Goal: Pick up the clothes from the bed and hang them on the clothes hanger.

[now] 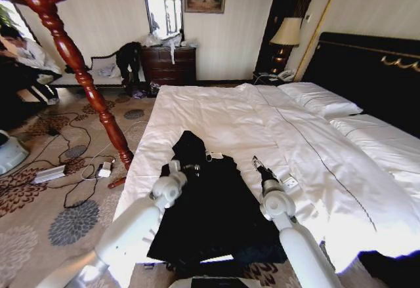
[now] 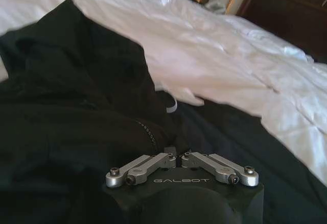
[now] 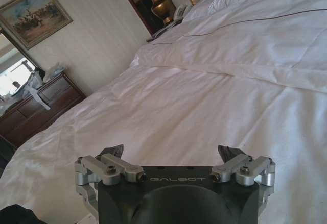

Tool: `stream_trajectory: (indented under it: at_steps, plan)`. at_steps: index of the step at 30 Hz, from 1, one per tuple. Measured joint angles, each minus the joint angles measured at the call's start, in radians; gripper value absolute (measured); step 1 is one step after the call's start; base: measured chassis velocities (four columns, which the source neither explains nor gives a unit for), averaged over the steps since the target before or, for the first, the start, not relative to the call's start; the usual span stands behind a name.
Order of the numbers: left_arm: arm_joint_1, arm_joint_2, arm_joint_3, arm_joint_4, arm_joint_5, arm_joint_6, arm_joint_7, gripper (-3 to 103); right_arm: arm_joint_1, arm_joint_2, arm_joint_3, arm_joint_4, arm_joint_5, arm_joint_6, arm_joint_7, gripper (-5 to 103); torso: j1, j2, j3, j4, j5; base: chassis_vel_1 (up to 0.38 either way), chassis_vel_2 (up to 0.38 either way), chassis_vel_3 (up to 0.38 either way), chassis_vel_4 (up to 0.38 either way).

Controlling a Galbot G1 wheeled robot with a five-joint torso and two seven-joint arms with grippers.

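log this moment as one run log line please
left gripper: shut above black shiny jacket | right gripper: open above white duvet bed | red-brown wooden coat stand: bare, robot's left

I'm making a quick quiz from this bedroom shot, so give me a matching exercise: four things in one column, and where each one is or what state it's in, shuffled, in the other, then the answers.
Things
1. clothes
2. clothes hanger
3. left gripper
4. right gripper

Places or states
A. open, over bare white duvet
B. standing on the carpet beside the bed
C. shut, above the black fabric
D. lying spread on the near part of the bed

Pairs: 1-D, 2-B, 3-C, 4-A
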Motion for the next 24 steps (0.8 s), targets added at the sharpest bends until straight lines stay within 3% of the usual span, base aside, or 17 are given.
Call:
stream_trajectory:
  at_steps: [5, 14, 16, 18, 19, 24]
  plan:
    - [0.011, -0.016, 0.018, 0.008, 0.014, -0.007, 0.003, 0, 0.008, 0.011, -0.008, -0.011, -0.002, 0.0, 0.0, 100, 0.0, 0.0, 0.0, 0.0, 0.0001, 0.0, 0.0, 0.0, 0.0]
    - [-0.021, -0.069, -0.055, 0.025, 0.013, -0.022, -0.034, -2, 0.003, 0.002, -0.006, -0.009, -0.003, 0.003, 0.001, 100, 0.0, 0.0, 0.0, -0.0004, 0.0, 0.0, 0.0, 0.0, 0.0]
    - [-0.03, -0.074, -0.096, 0.001, -0.025, -0.024, -0.056, 8, -0.001, 0.002, -0.005, -0.005, -0.003, 0.003, 0.001, 100, 0.0, 0.0, 0.0, -0.0002, -0.0001, 0.0, 0.0, 0.0, 0.0]
    - [-0.032, -0.072, -0.108, -0.014, -0.038, -0.022, -0.058, 8, -0.002, 0.002, -0.005, -0.004, -0.003, 0.004, 0.001, 100, 0.0, 0.0, 0.0, -0.0003, 0.0, 0.0, 0.0, 0.0, 0.0]
    - [-0.031, -0.065, -0.122, -0.039, -0.057, -0.012, -0.061, 14, -0.004, 0.001, -0.005, -0.003, -0.004, 0.004, 0.001, 100, 0.0, 0.0, 0.0, -0.0003, -0.0001, 0.0, 0.0, 0.0, 0.0]
    - [0.013, 0.022, -0.207, -0.202, -0.206, 0.089, -0.077, 36, -0.009, -0.005, 0.001, 0.002, -0.004, 0.004, 0.001, 100, 0.0, 0.0, 0.0, -0.0002, -0.0002, 0.0, 0.0, 0.0, 0.0]
